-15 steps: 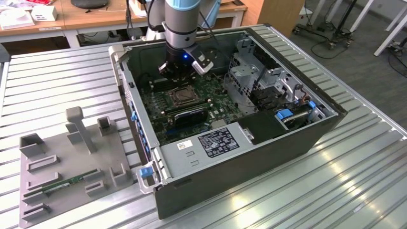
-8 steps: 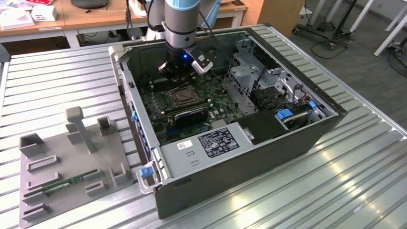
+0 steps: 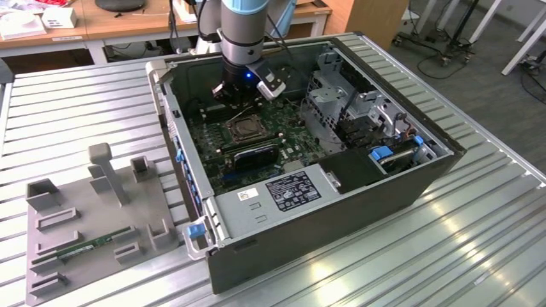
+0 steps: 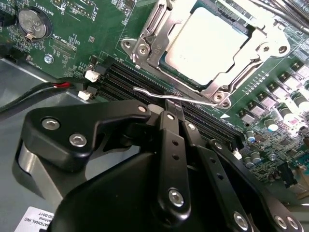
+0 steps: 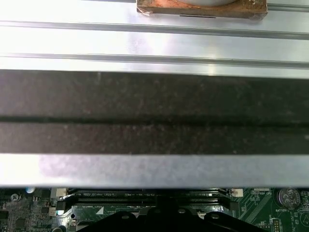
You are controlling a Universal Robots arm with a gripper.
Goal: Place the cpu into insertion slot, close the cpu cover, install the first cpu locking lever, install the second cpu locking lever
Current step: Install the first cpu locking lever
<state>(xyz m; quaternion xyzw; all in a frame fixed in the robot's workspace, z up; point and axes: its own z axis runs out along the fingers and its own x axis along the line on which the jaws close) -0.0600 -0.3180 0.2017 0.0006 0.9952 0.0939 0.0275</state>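
holds the empty gripper pinched narrow right at the wire locking lever [image 4: 195, 100] — slim enough to nudge it; just beyond, cpu [image 4: 207, 41] on the motherboard [image 4: 72, 53], seated under the lowered cpu cover [image 4: 154, 46].

1. Tabletop [image 3: 477, 243]: silver metal, ribbed in long parallel slats.
2. Computer case [image 3: 341, 224]: dark desktop tower, laid on its side, open face upward.
3. Fixture plate [image 3: 89, 208]: grey, with posts and slots, just beside the case at the exterior view's left.

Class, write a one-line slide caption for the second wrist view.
Gripper at the wire lever, cpu seated under the closed cpu cover.
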